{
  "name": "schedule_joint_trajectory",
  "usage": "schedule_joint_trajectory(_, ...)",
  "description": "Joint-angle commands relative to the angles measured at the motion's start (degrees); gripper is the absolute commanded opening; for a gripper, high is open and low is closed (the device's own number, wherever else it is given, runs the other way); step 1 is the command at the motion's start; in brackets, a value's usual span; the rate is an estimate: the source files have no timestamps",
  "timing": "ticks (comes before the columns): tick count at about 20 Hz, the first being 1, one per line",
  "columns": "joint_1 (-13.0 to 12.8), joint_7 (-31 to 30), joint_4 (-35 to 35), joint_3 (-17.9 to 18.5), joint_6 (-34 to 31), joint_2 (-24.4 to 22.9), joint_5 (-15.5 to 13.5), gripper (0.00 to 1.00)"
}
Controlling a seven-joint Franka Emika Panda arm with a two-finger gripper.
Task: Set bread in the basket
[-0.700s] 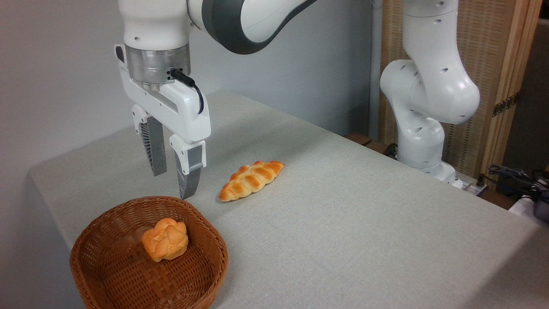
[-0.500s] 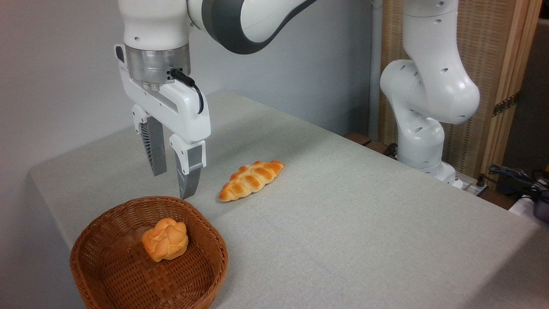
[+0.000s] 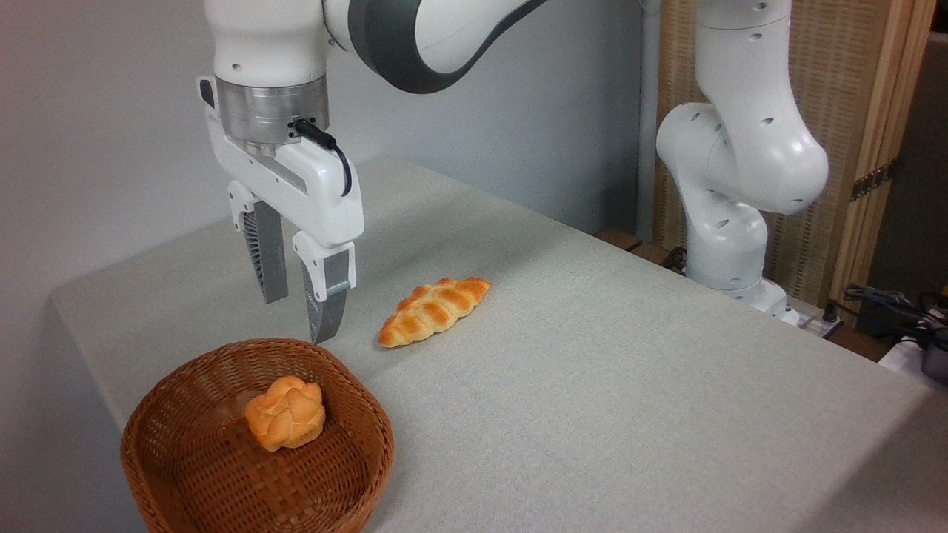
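The bread, a long braided golden loaf, lies on the grey tablecloth near the middle of the table. The basket, round and reddish-brown wicker, sits at the front left corner. My gripper hangs open and empty just above the basket's far rim, to the left of the bread and apart from it. Its two dark fingers point straight down.
A small round knotted orange roll rests inside the basket. The arm's white base stands at the table's back right. Cables and a dark object lie at the far right edge. A slatted wooden screen stands behind.
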Motion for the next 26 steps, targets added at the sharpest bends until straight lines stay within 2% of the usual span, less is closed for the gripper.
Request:
schedule_joint_trajectory(1, -0.13, 0.42, 0.20, 0.25, -1.18, -0.55, -0.73, 1.00)
schedule_joint_trajectory(7, -0.04, 0.68, 0.20, 0.68, -1.27, -0.64, -0.73, 1.00)
schedule_joint_trajectory(13, -0.30, -0.02, -1.20, -0.28, -5.22, -1.52, -0.64, 1.00)
schedule_joint_trajectory(16, -0.48, -0.02, -4.70, -0.81, -7.77, -3.89, -0.90, 1.00)
schedule_joint_trajectory(19, -1.44, -0.46, -9.27, -2.91, -7.86, -5.56, -0.99, 1.00)
schedule_joint_trajectory(22, -2.85, -2.48, -13.84, -5.11, -7.86, -6.53, -0.99, 1.00)
schedule_joint_trajectory(26, -5.13, -2.48, -17.89, -5.12, -7.86, -6.71, -0.90, 1.00)
